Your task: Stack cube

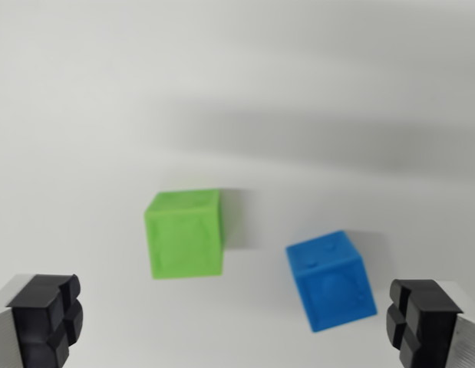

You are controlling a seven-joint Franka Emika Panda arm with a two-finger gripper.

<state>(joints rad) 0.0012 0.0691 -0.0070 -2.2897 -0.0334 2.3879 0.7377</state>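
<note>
At the wrist view's left, one black finger pad (47, 318) of the hand (235, 322) sits low in the corner; its partner is at the far right, so the hand is spread wide and released, gripping nothing. Both cubes rest on the plain white surface (84, 115), no edge of which shows.

The green cube (185, 232) stands a little left of the middle, squared to the camera — its flat faces run nearly in line with the pads. The blue cube (331, 280) lies to its right and nearer the camera, turned at an angle, apart from the green one with bare surface between them.

Both look like small, rigid, moulded blocks with embossed faces, probably light and not fragile. The faces seem matte, so slipping appears unlikely. The best hold would be across two opposite flat sides, near mid-height. The green cube suits that as it stands — the blue would call for a wrist turn first.
</note>
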